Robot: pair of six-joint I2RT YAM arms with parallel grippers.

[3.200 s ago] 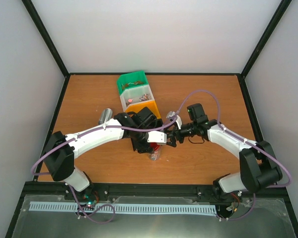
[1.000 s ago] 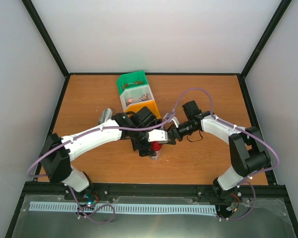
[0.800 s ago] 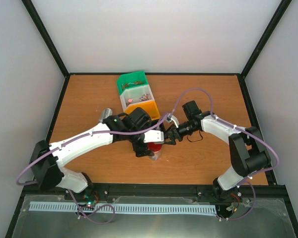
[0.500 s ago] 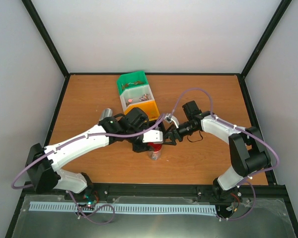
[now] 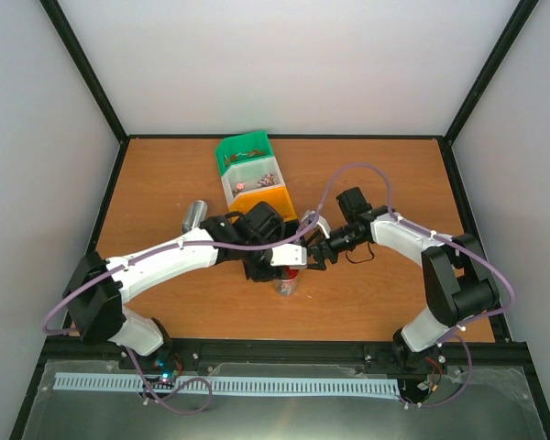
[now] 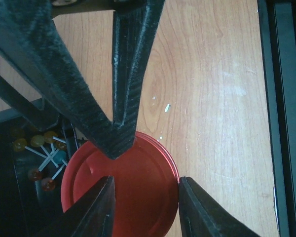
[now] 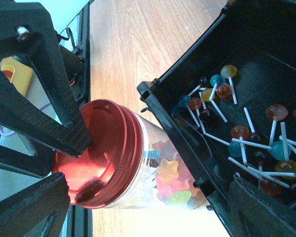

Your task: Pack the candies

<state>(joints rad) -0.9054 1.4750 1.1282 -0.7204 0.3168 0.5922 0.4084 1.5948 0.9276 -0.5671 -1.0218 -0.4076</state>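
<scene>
Red lid [image 6: 121, 190] under left claw [image 6: 147, 190] fingers (right claw [image 7: 64, 163] wide).

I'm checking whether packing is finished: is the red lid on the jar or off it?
On. In the right wrist view the red lid caps the clear jar, with candies visible inside.

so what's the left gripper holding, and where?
The left gripper has its fingers over the top of the red lid. Its fingers sit against it, but a firm grip can't be confirmed.
</scene>
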